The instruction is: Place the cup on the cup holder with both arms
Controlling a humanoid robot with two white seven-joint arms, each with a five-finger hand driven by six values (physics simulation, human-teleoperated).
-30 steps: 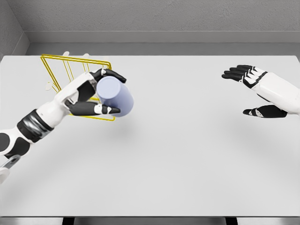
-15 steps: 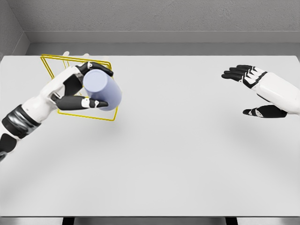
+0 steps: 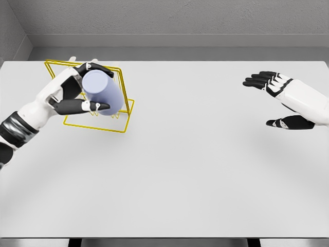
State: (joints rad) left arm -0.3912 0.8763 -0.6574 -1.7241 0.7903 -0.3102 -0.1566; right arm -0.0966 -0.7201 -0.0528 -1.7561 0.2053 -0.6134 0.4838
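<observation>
Head view shows the left robot hand [image 3: 77,95] wrapped around a pale lavender cup [image 3: 102,94], thumb below and fingers over the top, holding it tilted with its closed end toward the camera. The cup hangs over the yellow wire cup holder [image 3: 97,125], which stands at the far left of the white surface [image 3: 195,170]; whether the cup touches any of the wires cannot be told from this angle. The right robot hand [image 3: 280,100] hovers well apart at the right edge, fingers spread and holding nothing.

As I judge it, the main risk lies in alignment. The holder is thin wire and probably light, so a cup brought down off-centre could strike a prong, push the frame sideways or tip it. A tilted cup might also slip against the fingers on release and roll across the surface. With the right robot hand so far away, nothing steadies the frame.
</observation>
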